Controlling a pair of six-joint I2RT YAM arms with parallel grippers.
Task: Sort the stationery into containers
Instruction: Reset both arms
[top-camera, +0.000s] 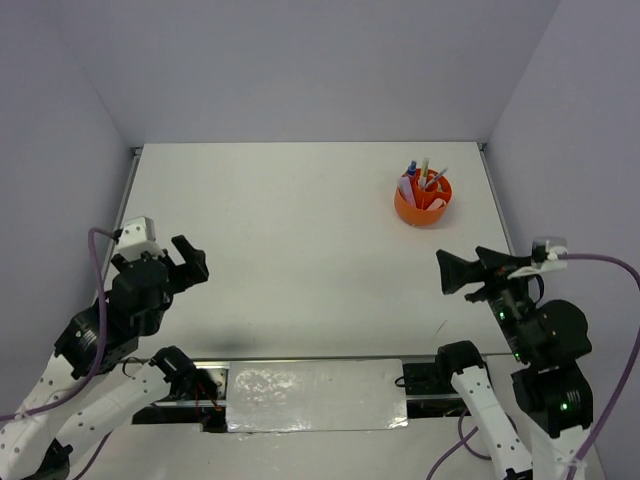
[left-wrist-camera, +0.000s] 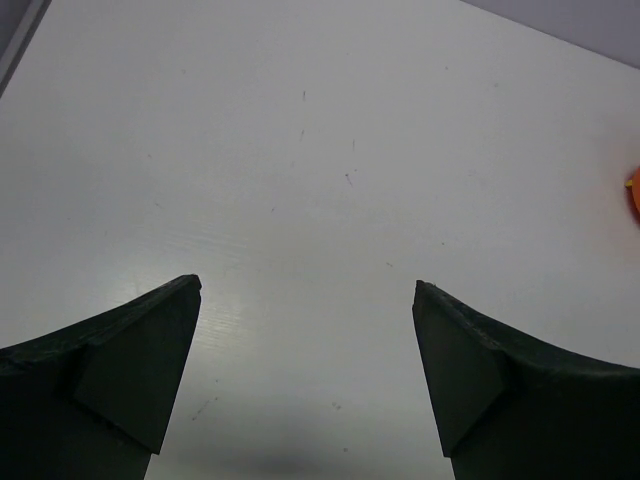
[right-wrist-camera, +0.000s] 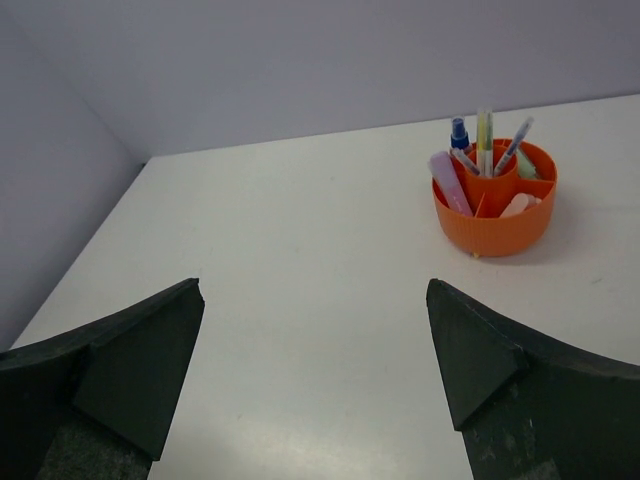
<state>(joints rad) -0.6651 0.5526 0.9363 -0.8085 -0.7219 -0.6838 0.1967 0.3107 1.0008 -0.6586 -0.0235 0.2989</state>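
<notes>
Top external view. Toward the far right of the table (top-camera: 280, 220), the orange pot (top-camera: 415, 214), with the stationery (top-camera: 421, 178) gathered inside it. Thin pens upright, stubbier pieces leaning against the dividers. Well apart from the pot, off on its near left, the left gripper (top-camera: 190, 258), jaws spread as wide as they go and nothing between them. Nearer the pot, on its near side and slightly right, the right gripper (top-camera: 446, 273), likewise fully spread and holding nothing. No stationery spotted outside the pot here.

Left wrist view. Two dark fingers (left-wrist-camera: 130, 360) wide apart over bare white surface, nothing pinched. Of the pot, only an orange sliver at the right edge of the picture. Contents out of sight from here.

Right wrist view. Fingers again wide apart and empty, aimed toward the pot, beyond them and to the right. In the pot's middle, upright: a blue-capped pen (right-wrist-camera: 459, 133), a yellow pen (right-wrist-camera: 484, 130) and a third thin pen (right-wrist-camera: 520, 135). In its left compartment, a purple marker (right-wrist-camera: 446, 180), leaning. At its front, a pale pink piece (right-wrist-camera: 517, 205). At its right, a green piece (right-wrist-camera: 526, 166). Exact count hard to tell.

Judged from all three: sorting done or all but done. Every visible piece already in a compartment, none waiting to be picked. Whether like sits with like, impossible to tell from here.
</notes>
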